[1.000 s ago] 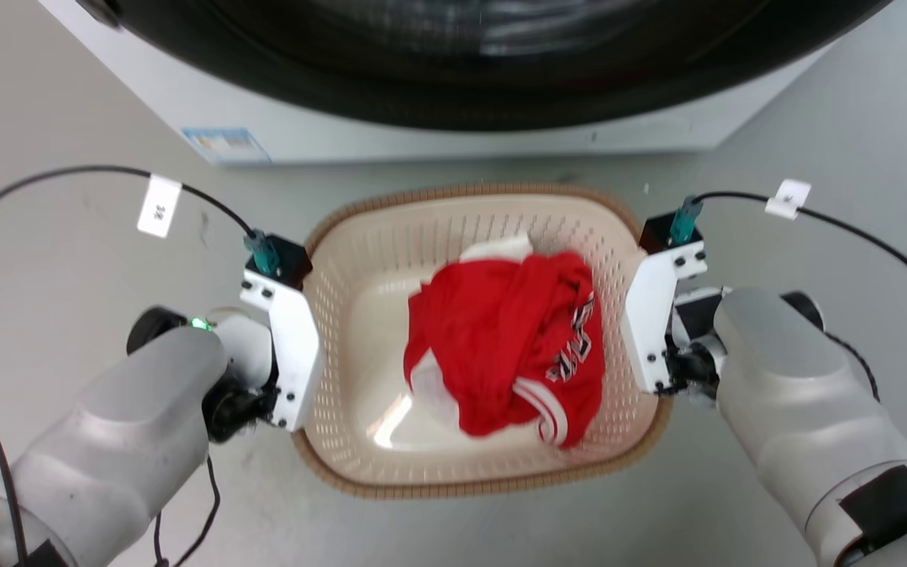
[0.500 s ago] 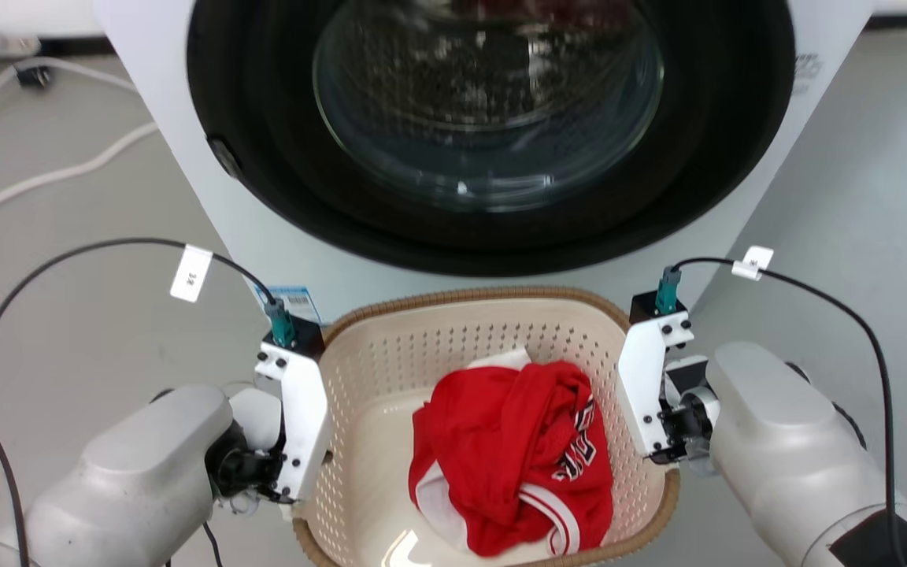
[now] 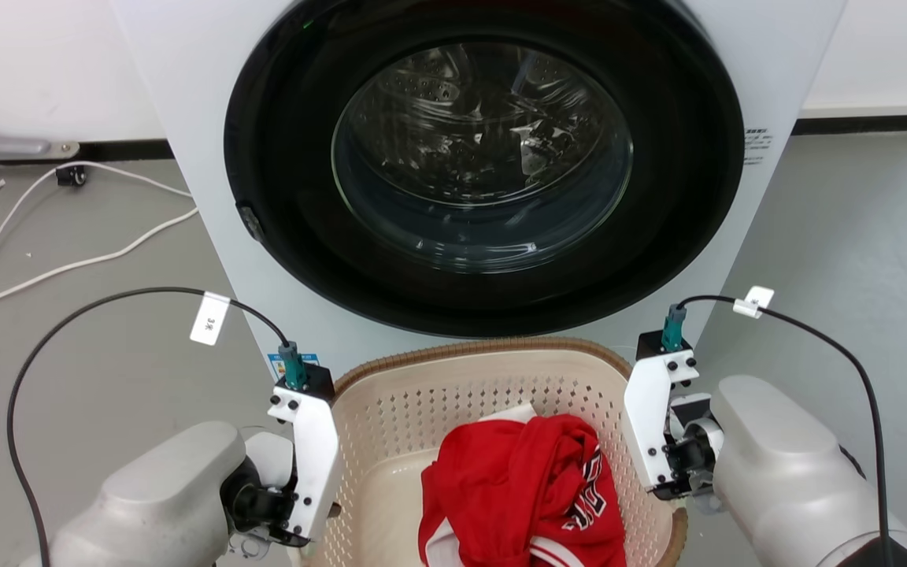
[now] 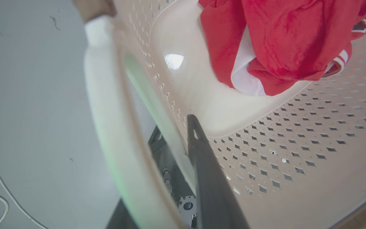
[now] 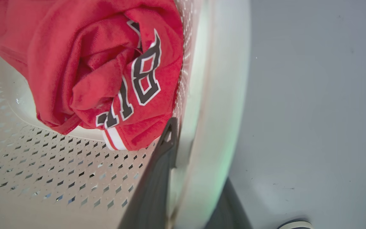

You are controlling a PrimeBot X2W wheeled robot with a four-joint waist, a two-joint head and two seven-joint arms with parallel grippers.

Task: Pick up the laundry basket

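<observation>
The laundry basket (image 3: 482,347) is cream with perforated walls and a brown woven-look rim. It hangs between my two arms at the bottom of the head view, in front of the washer. My left gripper (image 3: 318,513) is shut on the basket's white left handle (image 4: 104,105): one dark finger (image 4: 202,149) lies inside the wall and the other under the handle. In the same way, my right gripper (image 3: 662,475) is shut on the right handle (image 5: 216,95), with one finger (image 5: 165,146) inside. A crumpled red jersey (image 3: 528,492) lies in the basket.
A white front-loading washer (image 3: 186,157) with a round dark glass door (image 3: 485,157) stands right behind the basket. White cables (image 3: 68,260) trail over the grey floor at the left. Bare grey floor (image 3: 855,236) lies to the right.
The head view has swung upward, so more of the washer's door has come into it. Both grippers keep their hold, and the basket now overlaps the washer's lower front instead of the floor.
</observation>
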